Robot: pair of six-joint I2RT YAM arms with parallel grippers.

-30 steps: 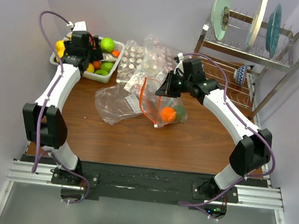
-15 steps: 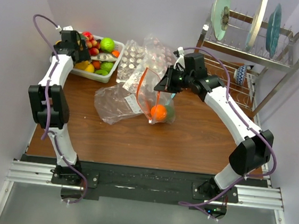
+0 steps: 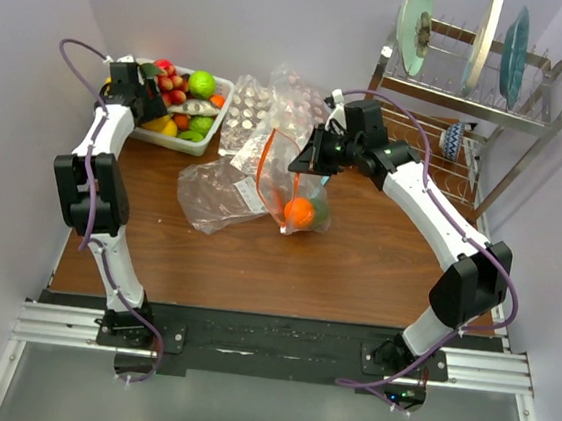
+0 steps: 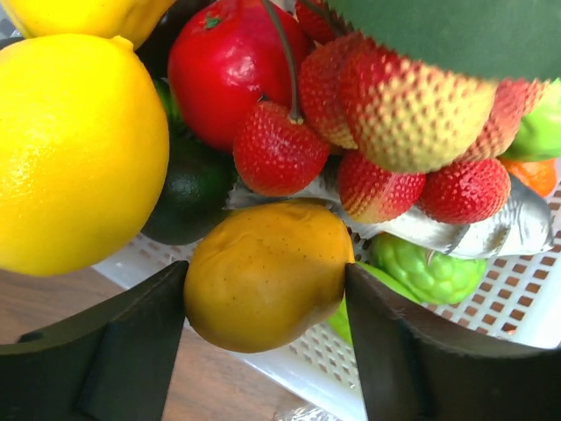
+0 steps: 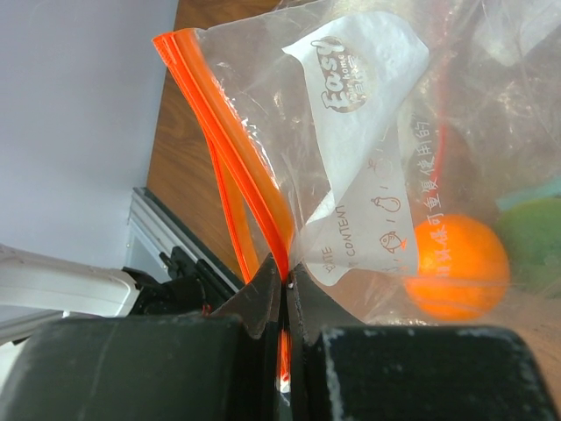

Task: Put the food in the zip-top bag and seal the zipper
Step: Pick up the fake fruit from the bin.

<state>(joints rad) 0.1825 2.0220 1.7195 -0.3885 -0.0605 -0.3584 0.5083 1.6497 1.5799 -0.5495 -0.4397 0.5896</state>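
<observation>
My left gripper (image 3: 137,83) is at the far-left end of the white basket (image 3: 183,146) of toy fruit. In the left wrist view its fingers (image 4: 131,333) press both sides of a yellow-orange fruit (image 4: 263,263) over the basket rim (image 4: 351,364). A yellow lemon (image 4: 70,149), red apple (image 4: 223,74), dark lime (image 4: 188,189) and red bumpy berry cluster (image 4: 394,114) lie behind. My right gripper (image 3: 312,163) is shut on the orange-red zipper (image 5: 232,149) of the zip-top bag (image 3: 289,183) and holds it up. An orange (image 5: 458,267) and a green fruit (image 5: 535,232) sit inside.
More clear bags (image 3: 220,196) and blister trays (image 3: 262,108) lie between the basket and the held bag. A metal dish rack (image 3: 475,90) with plates and a cup (image 3: 452,140) stands at the back right. A silvery toy fish (image 4: 491,232) lies in the basket.
My left gripper moved slightly left and lower at the basket's far-left end. My right gripper shifted the bag slightly left and up; the orange moved with it.
</observation>
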